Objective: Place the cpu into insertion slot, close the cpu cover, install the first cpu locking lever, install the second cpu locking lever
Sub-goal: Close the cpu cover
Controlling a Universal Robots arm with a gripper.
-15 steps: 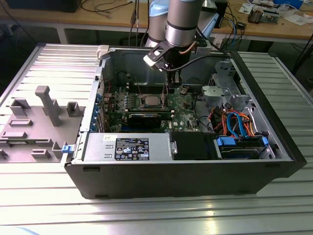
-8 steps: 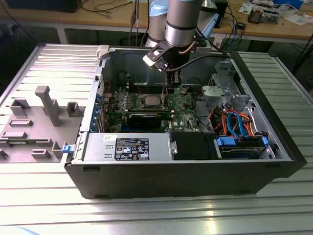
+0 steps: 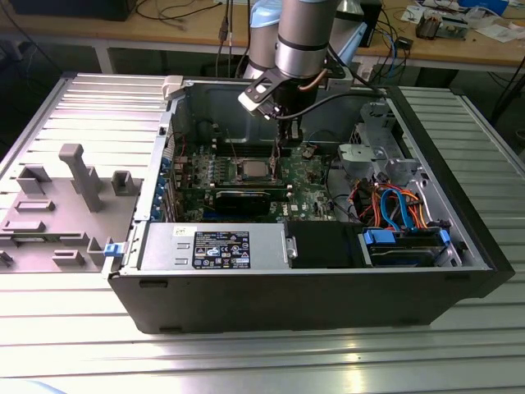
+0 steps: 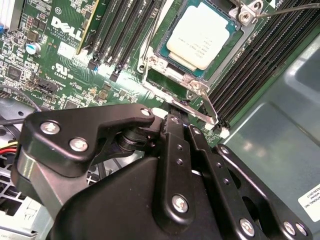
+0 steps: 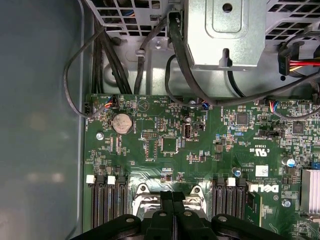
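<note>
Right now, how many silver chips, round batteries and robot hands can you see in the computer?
cpu: 1
round battery: 1
hand: 1
Total: 3

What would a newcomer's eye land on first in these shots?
The open black computer case lies on its side on the ribbed metal table, with the arm reaching down into it. In the second wrist view, the pale silver cpu sits in the insertion slot on the green motherboard, and the black gripper hangs just beside it, jaws together.
</note>
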